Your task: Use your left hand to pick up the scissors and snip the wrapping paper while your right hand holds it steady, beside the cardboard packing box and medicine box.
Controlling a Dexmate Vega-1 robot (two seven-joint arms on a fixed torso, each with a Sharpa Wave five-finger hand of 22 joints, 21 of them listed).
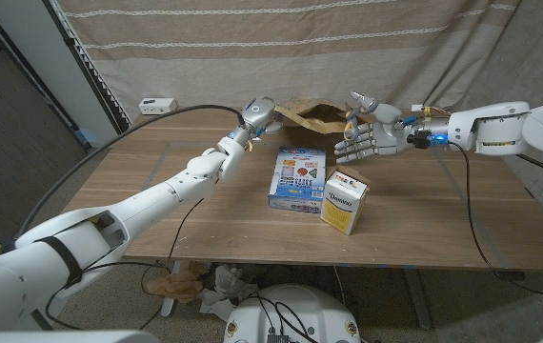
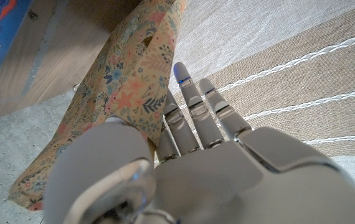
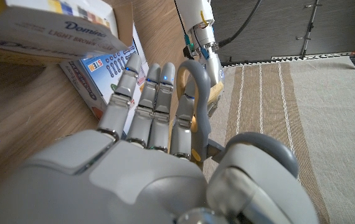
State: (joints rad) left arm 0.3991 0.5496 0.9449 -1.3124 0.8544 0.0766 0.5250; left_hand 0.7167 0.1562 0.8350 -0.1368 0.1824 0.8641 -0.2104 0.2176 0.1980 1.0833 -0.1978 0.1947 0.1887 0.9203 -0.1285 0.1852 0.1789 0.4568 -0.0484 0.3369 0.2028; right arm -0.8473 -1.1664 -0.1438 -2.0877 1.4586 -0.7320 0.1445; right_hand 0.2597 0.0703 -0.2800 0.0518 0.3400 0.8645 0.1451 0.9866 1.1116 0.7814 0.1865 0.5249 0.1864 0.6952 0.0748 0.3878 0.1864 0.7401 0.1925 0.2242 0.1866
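My left hand [image 1: 257, 114] is raised above the table's far edge and pinches a sheet of floral wrapping paper [image 1: 314, 115] between thumb and fingers. The wrist view shows this paper [image 2: 134, 81] running past the fingers [image 2: 193, 106]. My right hand [image 1: 372, 135] hovers just right of the paper with its fingers pointing toward it. It holds grey scissors with a yellow-lined handle loop [image 3: 193, 93] against its fingers [image 3: 143, 93]. The blades are hidden. A blue-and-white box [image 1: 297, 178] and a yellow-and-white Domino box [image 1: 345, 200] sit on the table below both hands.
A small white device [image 1: 157, 104] lies at the table's back left corner [image 1: 148, 129]. A striped curtain [image 1: 281, 43] hangs close behind the hands. A black cable [image 1: 472, 210] trails from my right arm across the table's right side.
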